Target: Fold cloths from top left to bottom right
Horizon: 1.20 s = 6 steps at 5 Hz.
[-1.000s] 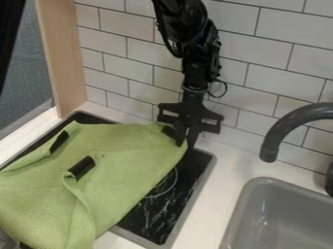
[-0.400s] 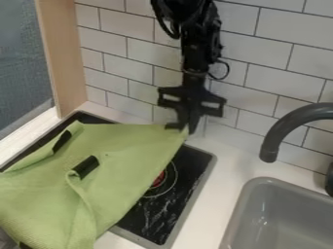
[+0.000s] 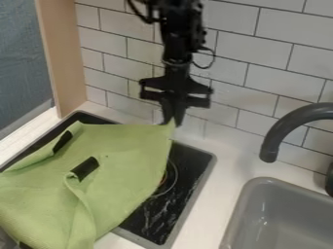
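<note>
A black gripper (image 3: 173,121) hangs over the back of a stove, its jaws closed on one far corner of a green cloth (image 3: 123,160). That corner is drawn up into a small peak right at the jaws. From there the cloth spreads below them and to their left, rumpled, with a raised crease and two black patches (image 3: 84,168) (image 3: 62,142). It covers much of the black stove (image 3: 190,172), whose bare part lies just below the jaws and to their right. Farther right are a curved tap (image 3: 278,131) and, lower, a grey sink (image 3: 286,219); behind the jaws stands a tiled wall (image 3: 280,68).

The hold looks slight, so the corner could slip out if pulled hard. Dragging sideways with little lift might slide the whole cloth or bunch it at the crease, spoiling the diagonal fold.
</note>
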### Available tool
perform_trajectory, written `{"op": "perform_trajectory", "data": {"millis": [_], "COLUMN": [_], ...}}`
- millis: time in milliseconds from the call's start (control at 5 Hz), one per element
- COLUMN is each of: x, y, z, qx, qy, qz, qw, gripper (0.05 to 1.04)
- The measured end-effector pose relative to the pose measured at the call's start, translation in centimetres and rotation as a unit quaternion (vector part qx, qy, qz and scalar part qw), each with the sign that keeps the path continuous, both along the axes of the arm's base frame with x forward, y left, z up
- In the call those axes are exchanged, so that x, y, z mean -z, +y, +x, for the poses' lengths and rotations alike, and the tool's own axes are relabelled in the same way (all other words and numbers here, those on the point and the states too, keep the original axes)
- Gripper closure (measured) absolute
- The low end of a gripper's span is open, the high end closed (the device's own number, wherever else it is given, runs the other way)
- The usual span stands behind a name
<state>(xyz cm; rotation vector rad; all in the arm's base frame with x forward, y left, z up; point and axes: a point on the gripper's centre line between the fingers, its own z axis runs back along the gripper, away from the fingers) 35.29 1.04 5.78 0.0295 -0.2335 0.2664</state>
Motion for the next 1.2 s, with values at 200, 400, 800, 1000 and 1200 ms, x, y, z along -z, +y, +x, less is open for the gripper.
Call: {"op": "perform_trajectory", "data": {"millis": [200,400,800,1000,1200], "x": [-0.8,-0.7,1.3,3.0,4.4], "y": [2.3,4.2,5.5,5.5,5.7], "z": [-2.9,-6.2,-11.2,-12.7,-13.4], "qx": [-0.043,-0.077,-0.096,-0.095,-0.096], "qy": [-0.024,-0.034,-0.014,0.006,0.029], "qz": [0.000,-0.003,0.028,0.049,0.062], "qw": [0.9988,0.9965,0.9949,0.9943,0.9930], "gripper": [1.034,1.034,1.034,1.016,0.927]}}
